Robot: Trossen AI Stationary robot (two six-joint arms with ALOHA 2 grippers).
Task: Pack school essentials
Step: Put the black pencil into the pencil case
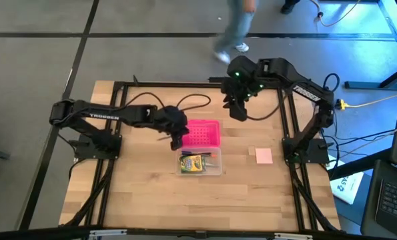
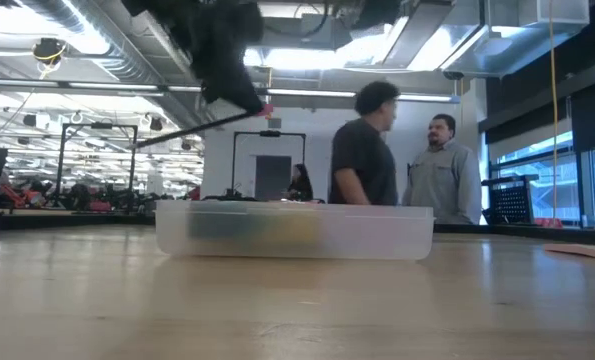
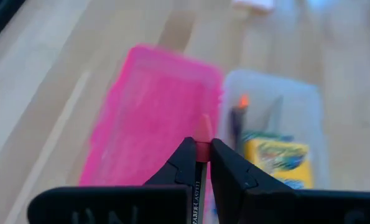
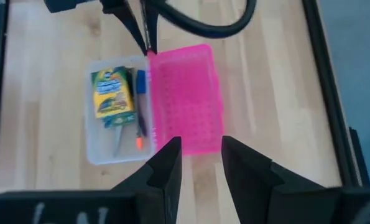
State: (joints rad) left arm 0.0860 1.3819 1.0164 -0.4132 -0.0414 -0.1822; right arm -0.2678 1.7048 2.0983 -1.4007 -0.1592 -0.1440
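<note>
While the left gripper [image 3: 201, 163] hovered at the centre of the high view, its jaws were clamped on a thin black pencil with a red end [image 3: 201, 138], held above the seam between the bright pink dotted plastic lid [image 1: 202, 134] and the clear rectangular plastic box [image 1: 199, 163] just below it. The yellow-green cardboard crayon box [image 4: 112, 93] and some pens already lay inside that box. The step in hand looked like carrying the pencil over; the next move called for shifting toward the box's open side beside the crayons and lowering before release. The pale pink square pad [image 1: 263, 156] lay apart, right of centre on the wooden surface [image 1: 145, 200]. The right gripper [image 4: 201, 155] waited at upper right, jaws slightly apart, empty. Bare wood lay round the box.
</note>
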